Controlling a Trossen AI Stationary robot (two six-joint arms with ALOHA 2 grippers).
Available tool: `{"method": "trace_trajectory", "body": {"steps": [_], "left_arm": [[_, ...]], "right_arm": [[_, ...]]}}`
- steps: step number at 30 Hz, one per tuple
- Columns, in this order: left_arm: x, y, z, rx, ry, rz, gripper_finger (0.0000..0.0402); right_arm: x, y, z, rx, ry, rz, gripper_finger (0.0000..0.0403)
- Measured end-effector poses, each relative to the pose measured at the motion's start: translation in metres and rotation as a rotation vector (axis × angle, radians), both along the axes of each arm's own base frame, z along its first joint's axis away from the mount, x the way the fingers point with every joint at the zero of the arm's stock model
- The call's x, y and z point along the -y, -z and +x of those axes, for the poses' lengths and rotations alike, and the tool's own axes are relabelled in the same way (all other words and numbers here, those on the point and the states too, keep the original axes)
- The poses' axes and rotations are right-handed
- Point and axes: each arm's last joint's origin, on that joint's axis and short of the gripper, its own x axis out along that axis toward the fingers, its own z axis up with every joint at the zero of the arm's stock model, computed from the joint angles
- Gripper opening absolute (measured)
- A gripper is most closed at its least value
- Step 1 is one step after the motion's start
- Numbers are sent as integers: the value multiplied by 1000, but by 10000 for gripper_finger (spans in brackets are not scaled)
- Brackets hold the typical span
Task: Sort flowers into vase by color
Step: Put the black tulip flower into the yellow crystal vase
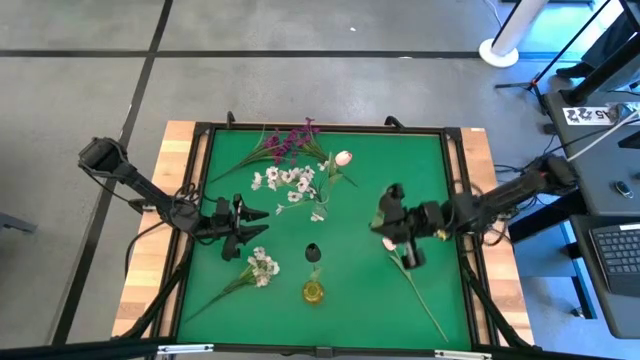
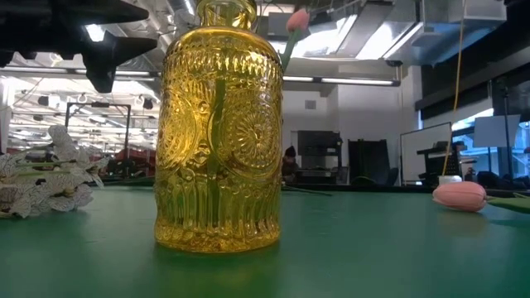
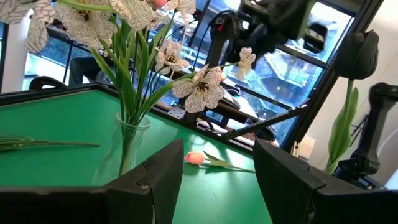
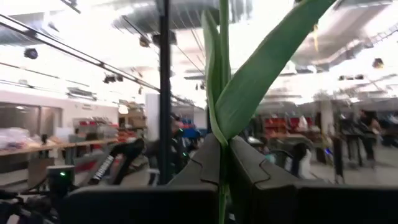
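Observation:
My right gripper hovers right of the table's middle, shut on a green stem. Beside it in the high view shows a pale pink tulip bud, and a long stem runs toward the near right. A tulip lies flat on the table. My left gripper is open, left of the middle, raised and pointing right. A clear vase holds white blossoms and a tulip. The yellow vase holds a dark bud's stem. Magenta sprigs lie at the far side and a white cluster at the near left. My right gripper pinches a thin green stem between its two shut fingers, which come level from the table's right and lie across it. The stem stands upright in the hold, its long leaf rising above the fingers. Its bloom lies outside the wrist view.
A black frame rims the green table. The yellow vase stands close to the near edge, in the middle. Open green surface lies at the far right. A person sits in the room beyond the table.

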Motion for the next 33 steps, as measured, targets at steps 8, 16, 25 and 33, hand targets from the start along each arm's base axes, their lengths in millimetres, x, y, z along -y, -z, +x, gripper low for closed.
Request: {"method": "trace_trajectory", "body": {"steps": [8,16,25,33], "left_arm": [[0,-1,0,5,0,-3,189],[0,0,0,4,0,-5,189],[0,-1,0,15,0,-16,189],[0,-3,0,32,0,-25,189]], "right_arm": [[-22,30,33,58,-108,20,6],[-58,29,69,80,-210,-19,6],[-72,41,85,50,-206,-63,6],[-71,41,85,57,-188,-78,5]]}}
